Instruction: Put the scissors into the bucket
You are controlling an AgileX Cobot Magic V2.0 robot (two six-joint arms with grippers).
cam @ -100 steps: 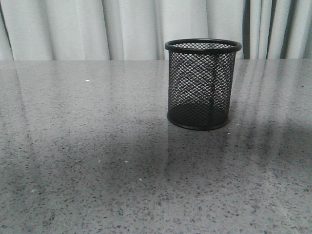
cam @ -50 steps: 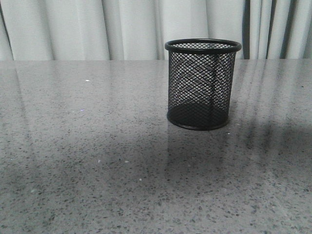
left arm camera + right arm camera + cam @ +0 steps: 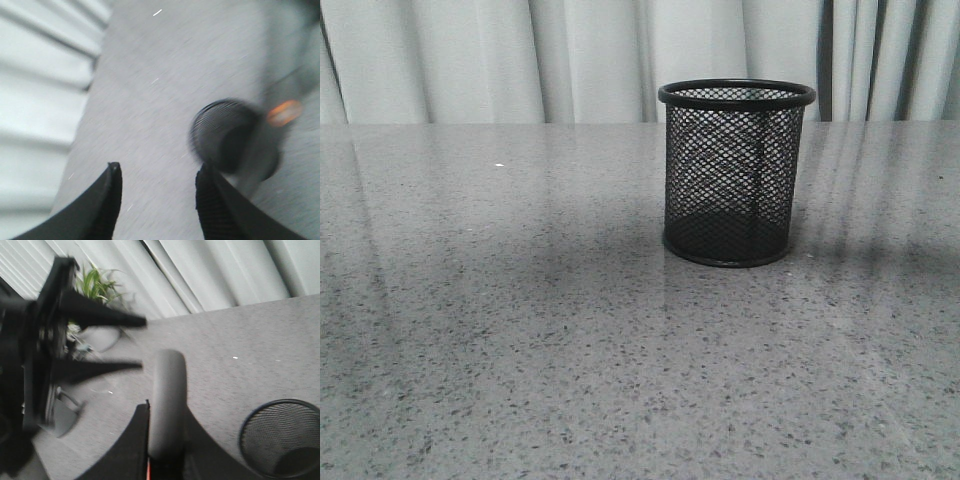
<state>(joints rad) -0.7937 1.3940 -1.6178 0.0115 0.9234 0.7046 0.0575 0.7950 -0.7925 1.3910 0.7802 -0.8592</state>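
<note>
The black wire-mesh bucket (image 3: 736,172) stands upright on the table, the grey-handled scissors (image 3: 167,405) raised beside it.

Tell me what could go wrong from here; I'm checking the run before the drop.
1. The bucket stands free, nothing steadying it; the scissors catching its rim could tip it.
2. The right gripper holds them by a handle loop, so they might swing or slip.
3. The open left gripper hovers near the bucket and could get in the way.
</note>
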